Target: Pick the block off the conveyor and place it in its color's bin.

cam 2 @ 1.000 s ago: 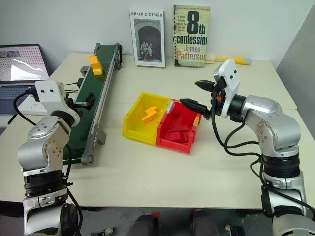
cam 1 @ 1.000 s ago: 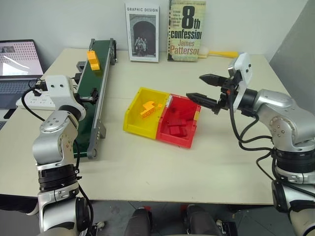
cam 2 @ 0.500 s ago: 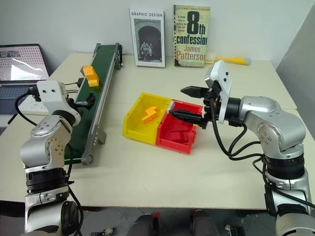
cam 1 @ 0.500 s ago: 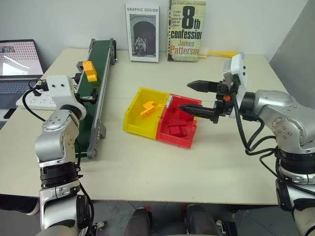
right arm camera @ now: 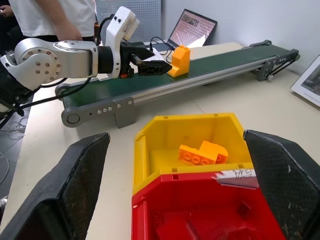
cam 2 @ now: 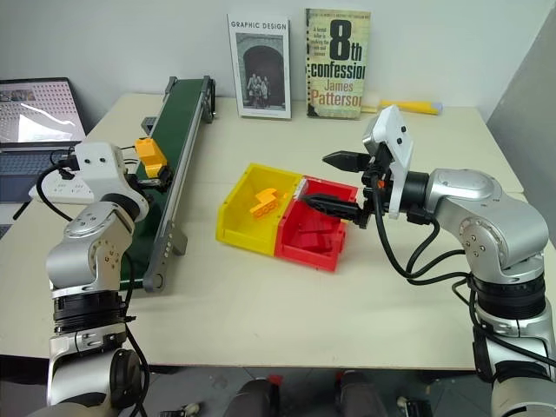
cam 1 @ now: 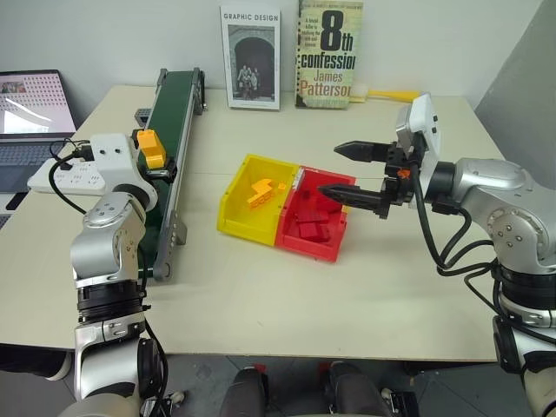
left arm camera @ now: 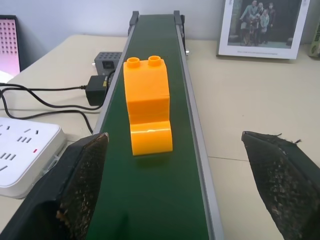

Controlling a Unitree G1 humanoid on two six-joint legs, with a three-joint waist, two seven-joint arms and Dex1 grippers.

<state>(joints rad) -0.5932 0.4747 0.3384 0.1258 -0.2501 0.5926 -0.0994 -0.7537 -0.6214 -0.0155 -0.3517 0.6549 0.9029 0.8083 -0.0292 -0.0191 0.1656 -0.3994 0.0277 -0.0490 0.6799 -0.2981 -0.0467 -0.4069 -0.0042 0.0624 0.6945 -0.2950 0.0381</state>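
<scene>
Block (left arm camera: 147,111) stands upright on the conveyor (left arm camera: 155,200), studs up, just ahead of the left gripper (left arm camera: 175,190), whose jaws are spread wide with one finger over each side of the belt and nothing between them. It touches neither finger. Beyond it the dark green belt runs on toward the wall, with a book to its right leaning at the back of the surface (left arm camera: 240,115). The right gripper (right arm camera: 175,190) has its jaws parted too, holding nothing, poised above the joined trays: the red tray (right arm camera: 200,215) lies nearest between the jaws, the yellow bin (right arm camera: 150,145) just past it, with another orange piece (right arm camera: 202,153) lying inside.
</scene>
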